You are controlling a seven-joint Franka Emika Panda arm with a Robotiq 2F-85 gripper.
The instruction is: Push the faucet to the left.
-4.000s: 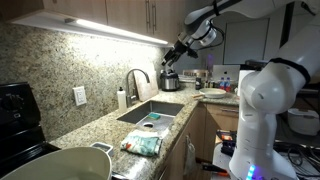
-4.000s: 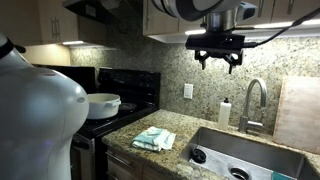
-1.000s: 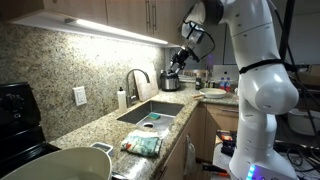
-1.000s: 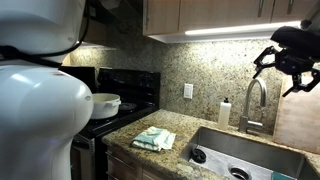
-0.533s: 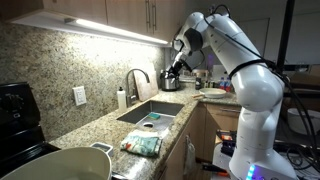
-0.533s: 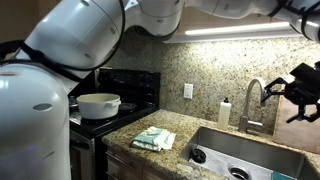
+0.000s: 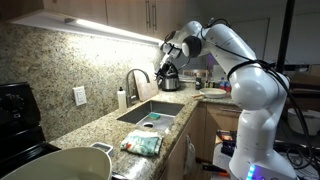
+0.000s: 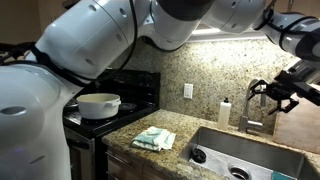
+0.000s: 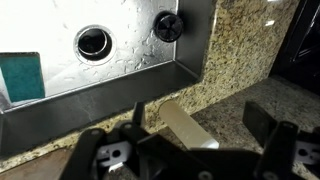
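Note:
The faucet (image 7: 136,84) is a slim silvery gooseneck standing behind the sink (image 7: 172,104), also seen in an exterior view (image 8: 250,104). My gripper (image 8: 271,96) is open and hangs at the height of the faucet's arch, right beside its top; it also shows in an exterior view (image 7: 168,71). In the wrist view the white soap bottle, seen from above, shows between my spread fingers (image 9: 262,120), nearer the left one. The gripper (image 9: 200,132) holds nothing.
A white soap bottle (image 8: 224,112) stands next to the faucet by the wall. A folded towel (image 8: 153,139) lies on the granite counter, with a pot (image 8: 97,104) on the stove. A light board (image 8: 300,115) leans at the right. A teal sponge (image 9: 22,77) lies in the sink.
The gripper has come down from high above the counter and moved in to the faucet's arch. The faucet has not visibly moved.

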